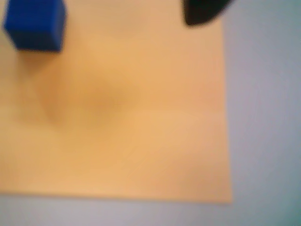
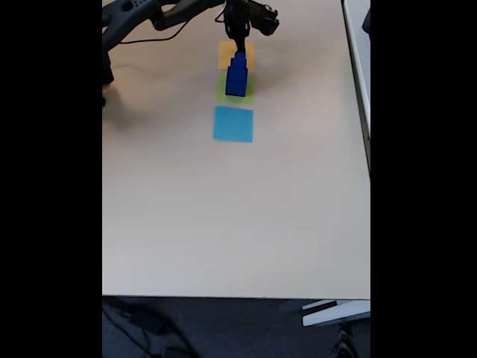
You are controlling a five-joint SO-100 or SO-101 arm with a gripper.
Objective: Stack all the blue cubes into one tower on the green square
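In the upper middle of the fixed view the tower (image 2: 237, 74) stands on the green square (image 2: 222, 91), the gripper (image 2: 239, 39) low over the orange square just behind it, part open and holding nothing.

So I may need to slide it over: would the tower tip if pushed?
Probably. The tower looks tall and narrow, loose cubes stacked stepwise, so a high push likely topples it. A low push may slide it off the green square.

Pale beige table (image 2: 223, 224) bearing three flat squares in a row: orange square (image 2: 226, 51), green square (image 2: 221, 91) under the tower (image 2: 237, 74), light-blue square (image 2: 233, 124). Wrist view, blurred: seemingly the orange square, one blue cube (image 1: 35, 23).
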